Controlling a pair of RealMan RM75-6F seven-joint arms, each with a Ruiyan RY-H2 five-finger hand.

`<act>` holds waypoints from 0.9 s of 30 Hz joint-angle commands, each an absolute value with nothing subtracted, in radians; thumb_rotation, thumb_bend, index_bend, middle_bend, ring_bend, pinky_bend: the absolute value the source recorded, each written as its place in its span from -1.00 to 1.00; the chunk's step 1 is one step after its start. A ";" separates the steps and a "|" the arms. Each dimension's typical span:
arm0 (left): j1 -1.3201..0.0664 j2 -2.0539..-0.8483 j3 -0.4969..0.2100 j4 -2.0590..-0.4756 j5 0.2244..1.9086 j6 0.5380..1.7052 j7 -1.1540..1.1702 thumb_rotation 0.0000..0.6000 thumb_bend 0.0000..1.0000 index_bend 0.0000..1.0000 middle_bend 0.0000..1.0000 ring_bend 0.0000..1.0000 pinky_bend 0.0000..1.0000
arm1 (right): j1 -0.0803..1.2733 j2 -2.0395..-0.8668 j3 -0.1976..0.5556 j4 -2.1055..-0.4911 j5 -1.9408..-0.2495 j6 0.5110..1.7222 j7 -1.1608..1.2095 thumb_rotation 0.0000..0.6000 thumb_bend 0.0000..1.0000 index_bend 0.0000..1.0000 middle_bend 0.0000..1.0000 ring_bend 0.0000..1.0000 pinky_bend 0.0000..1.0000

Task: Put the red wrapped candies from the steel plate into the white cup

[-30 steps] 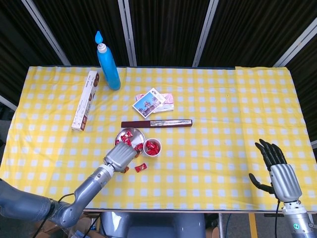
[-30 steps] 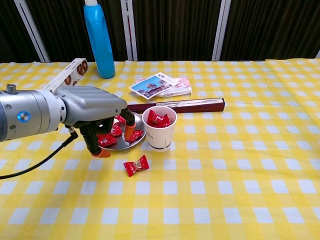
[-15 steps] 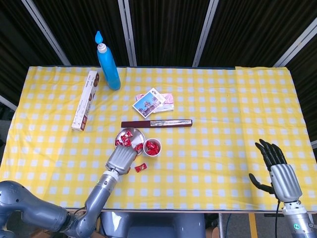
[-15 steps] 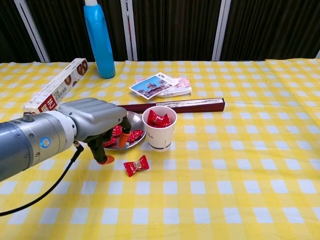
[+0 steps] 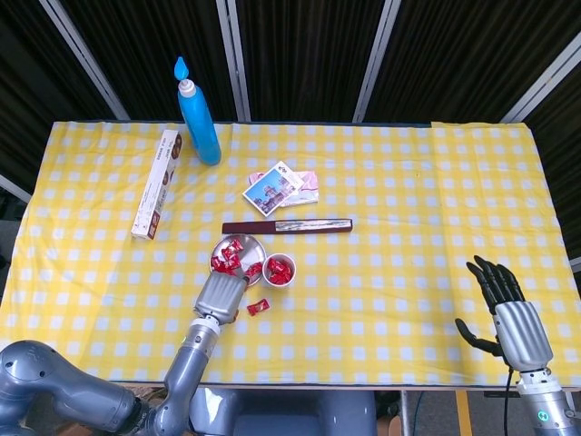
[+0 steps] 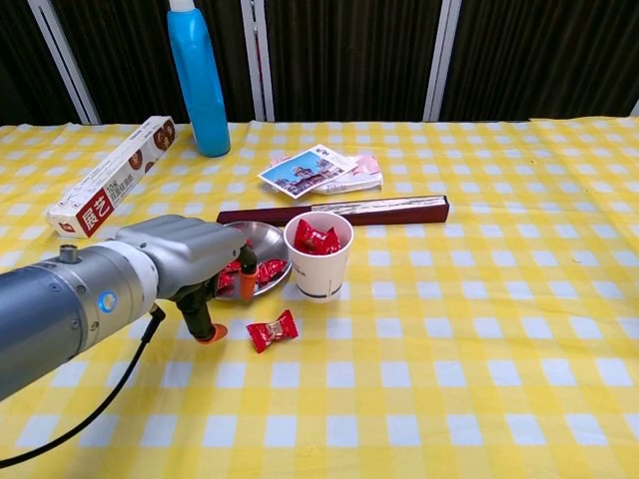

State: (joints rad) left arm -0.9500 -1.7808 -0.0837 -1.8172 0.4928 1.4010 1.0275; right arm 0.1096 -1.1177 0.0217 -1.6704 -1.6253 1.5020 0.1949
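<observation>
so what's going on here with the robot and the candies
The robot is moving red candies from the steel plate into the white cup, which already holds a few. Its left hand hovers at the plate's near edge, holding nothing clearly visible. One candy lies loose on the tablecloth. The right hand idles far off, fingers spread.

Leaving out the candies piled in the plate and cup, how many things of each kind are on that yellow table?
Blue bottle: 1
Long cardboard box: 1
Stack of picture cards: 1
Long dark case: 1
Steel plate: 1
White cup: 1
Loose red candy on the cloth: 1
Total: 7
</observation>
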 commanded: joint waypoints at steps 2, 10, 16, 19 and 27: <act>-0.945 -1.795 -0.090 -1.810 0.502 1.395 1.026 1.00 -0.30 -0.27 1.00 1.00 1.00 | 0.109 -1.118 0.021 -1.670 -1.626 1.503 0.195 1.00 -0.23 -1.00 -1.00 -1.00 -1.00; -0.934 -1.828 -0.105 -1.796 0.515 1.394 1.025 1.00 -0.27 -0.26 1.00 1.00 1.00 | 0.109 -1.117 0.021 -1.670 -1.628 1.504 0.198 1.00 -0.22 -1.00 -1.00 -1.00 -1.00; -0.926 -1.858 -0.121 -1.773 0.517 1.385 1.024 1.00 -0.26 -0.26 1.00 1.00 1.00 | 0.109 -1.116 0.019 -1.672 -1.630 1.504 0.198 1.00 -0.22 -1.00 -1.00 -1.00 -1.00; -0.923 -1.866 -0.127 -1.765 0.522 1.380 1.021 1.00 -0.26 -0.26 1.00 1.00 1.00 | 0.109 -1.116 0.019 -1.672 -1.629 1.504 0.197 1.00 -0.22 -1.00 -1.00 -1.00 -1.00; -0.922 -1.887 -0.141 -1.751 0.524 1.364 1.029 1.00 -0.22 -0.24 1.00 1.00 1.00 | 0.109 -1.116 0.020 -1.672 -1.629 1.504 0.198 1.00 -0.23 -1.00 -1.00 -1.00 -1.00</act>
